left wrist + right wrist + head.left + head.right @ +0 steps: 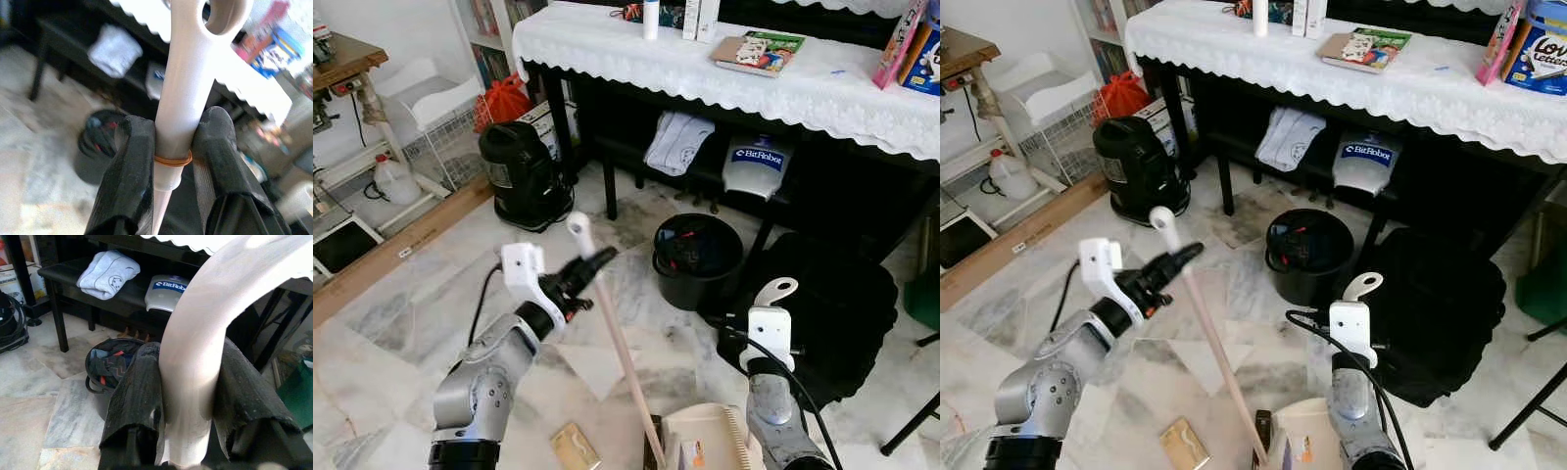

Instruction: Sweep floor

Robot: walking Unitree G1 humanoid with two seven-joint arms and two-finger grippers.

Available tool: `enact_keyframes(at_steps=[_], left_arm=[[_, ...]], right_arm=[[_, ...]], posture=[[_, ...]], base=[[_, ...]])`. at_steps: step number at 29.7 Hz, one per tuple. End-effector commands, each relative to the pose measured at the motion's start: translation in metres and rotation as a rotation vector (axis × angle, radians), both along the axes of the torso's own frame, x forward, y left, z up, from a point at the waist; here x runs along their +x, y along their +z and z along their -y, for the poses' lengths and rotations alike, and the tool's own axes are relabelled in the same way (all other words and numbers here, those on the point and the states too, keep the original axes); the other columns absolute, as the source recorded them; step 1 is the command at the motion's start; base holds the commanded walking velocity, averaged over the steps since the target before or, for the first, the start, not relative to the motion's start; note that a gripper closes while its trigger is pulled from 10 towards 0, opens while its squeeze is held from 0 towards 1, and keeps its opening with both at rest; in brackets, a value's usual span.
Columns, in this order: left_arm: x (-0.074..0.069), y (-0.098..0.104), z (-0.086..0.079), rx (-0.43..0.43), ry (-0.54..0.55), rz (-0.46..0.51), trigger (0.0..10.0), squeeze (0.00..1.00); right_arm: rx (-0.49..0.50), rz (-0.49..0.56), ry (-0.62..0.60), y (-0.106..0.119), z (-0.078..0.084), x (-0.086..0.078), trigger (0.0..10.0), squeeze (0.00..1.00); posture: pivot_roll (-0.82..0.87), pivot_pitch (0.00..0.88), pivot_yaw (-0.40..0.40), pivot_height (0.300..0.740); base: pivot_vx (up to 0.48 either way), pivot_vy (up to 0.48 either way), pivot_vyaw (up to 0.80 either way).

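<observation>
Item 1, left tool [599, 260]: we recorded its two black fingers [128, 166] pinching the broom handle [617, 338] just below the handle's pale, holed top end, where a thin orange band circled the shaft. The handle slanted from that top end near the middle of the head view down toward 6 o'clock, where its foot met the floor [401, 304] beside the dustpan.

Item 2, right tool [188, 396]: pressed onto the pale curved dustpan handle [775, 291], one finger on each side (the wrist view showed this plainly). The cream dustpan [705, 436] sat at about 6 o'clock, just beside the broom's foot, to the left of the right arm.

Item 3, floor: pale marble tiles. We listed on it a small tan packet [574, 447] at 7 o'clock, near the left arm's elbow; a black bucket [697, 259] holding dark items, just right of centre; a black bag [837, 304] touching it toward 3 o'clock; and a black cylindrical appliance [519, 176] at 10 o'clock.

Item 4, tabletop [705, 69]: dark frame at 12 o'clock, draped with a white lace cloth, carrying a book [759, 51] and boxes. On the shelf beneath it lay a folded grey cloth [677, 142] and a white pack [756, 164] with a blue label, well apart from both tools.
</observation>
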State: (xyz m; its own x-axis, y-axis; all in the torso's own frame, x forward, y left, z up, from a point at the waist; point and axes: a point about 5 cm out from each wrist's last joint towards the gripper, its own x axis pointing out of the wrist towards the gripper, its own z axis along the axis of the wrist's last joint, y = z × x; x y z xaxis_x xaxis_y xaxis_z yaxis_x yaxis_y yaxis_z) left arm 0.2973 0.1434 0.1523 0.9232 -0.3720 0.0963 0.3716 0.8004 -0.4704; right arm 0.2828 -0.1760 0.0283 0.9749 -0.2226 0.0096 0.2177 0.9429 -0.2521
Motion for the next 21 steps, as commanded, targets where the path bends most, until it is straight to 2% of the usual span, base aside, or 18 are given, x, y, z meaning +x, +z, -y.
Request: enact_keyframes(at_steps=[1,2,3,5,6,7,10,11,15,19,21], left_arm=[[0.003,0.015,-0.009,0.012,0.066,0.078,10.0,0.0],[0.004,0.014,-0.017,0.109,0.11,0.09,10.0,0.0],[0.004,0.013,-0.019,0.166,0.116,0.096,10.0,0.0],[0.003,0.007,-0.022,0.242,0.122,0.095,10.0,0.0],[0.003,0.007,-0.022,0.242,0.122,0.095,10.0,0.0],[0.002,0.001,-0.024,0.307,0.127,0.09,10.0,0.0],[0.0,-0.005,-0.025,0.336,0.115,0.081,10.0,0.0],[-0.002,-0.009,-0.024,0.39,0.097,0.084,10.0,0.0],[-0.005,-0.015,-0.022,0.456,0.078,0.092,10.0,0.0],[-0.005,-0.017,-0.023,0.469,0.08,0.092,10.0,0.0],[-0.007,-0.021,-0.029,0.521,0.087,0.089,10.0,0.0]], right_arm=[[0.002,-0.03,0.014,-0.005,-0.004,-0.003,10.0,0.0],[0.001,-0.031,0.013,-0.005,-0.004,-0.003,10.0,0.0],[0.0,-0.03,0.012,-0.005,-0.004,-0.003,10.0,0.0],[-0.001,-0.028,0.01,-0.005,-0.004,-0.003,10.0,0.0],[-0.001,-0.028,0.01,-0.005,-0.004,-0.003,10.0,0.0],[-0.003,-0.023,0.007,-0.005,-0.004,-0.003,10.0,0.0],[0.0,-0.014,0.005,-0.003,-0.003,-0.002,10.0,0.0],[0.005,-0.005,0.004,-0.002,-0.003,-0.002,10.0,0.0],[0.021,0.016,0.007,0.001,-0.004,0.0,10.0,0.0],[0.021,0.017,0.01,0.002,-0.005,0.001,10.0,0.0],[0.029,0.024,0.023,0.004,-0.009,0.004,10.0,0.0]], posture=[[0.09,0.104,0.048,0.74],[0.09,0.104,0.049,0.74],[0.09,0.103,0.049,0.74],[0.09,0.099,0.05,0.74],[0.09,0.099,0.05,0.74],[0.09,0.098,0.051,0.74],[0.1,0.095,0.052,0.74],[0.1,0.093,0.052,0.74],[0.1,0.092,0.054,0.74],[0.1,0.089,0.057,0.74],[0.11,0.091,0.056,0.74]], base=[[0.0,0.0,0.0],[0.0,0.0,0.0],[0.0,0.0,0.0],[0.0,0.0,0.0],[0.0,0.0,0.0],[0.0,0.0,0.0],[0.0,0.0,0.0],[0.0,0.0,0.0],[0.0,0.0,0.0],[0.0,0.0,0.0],[0.0,0.0,0.0]])
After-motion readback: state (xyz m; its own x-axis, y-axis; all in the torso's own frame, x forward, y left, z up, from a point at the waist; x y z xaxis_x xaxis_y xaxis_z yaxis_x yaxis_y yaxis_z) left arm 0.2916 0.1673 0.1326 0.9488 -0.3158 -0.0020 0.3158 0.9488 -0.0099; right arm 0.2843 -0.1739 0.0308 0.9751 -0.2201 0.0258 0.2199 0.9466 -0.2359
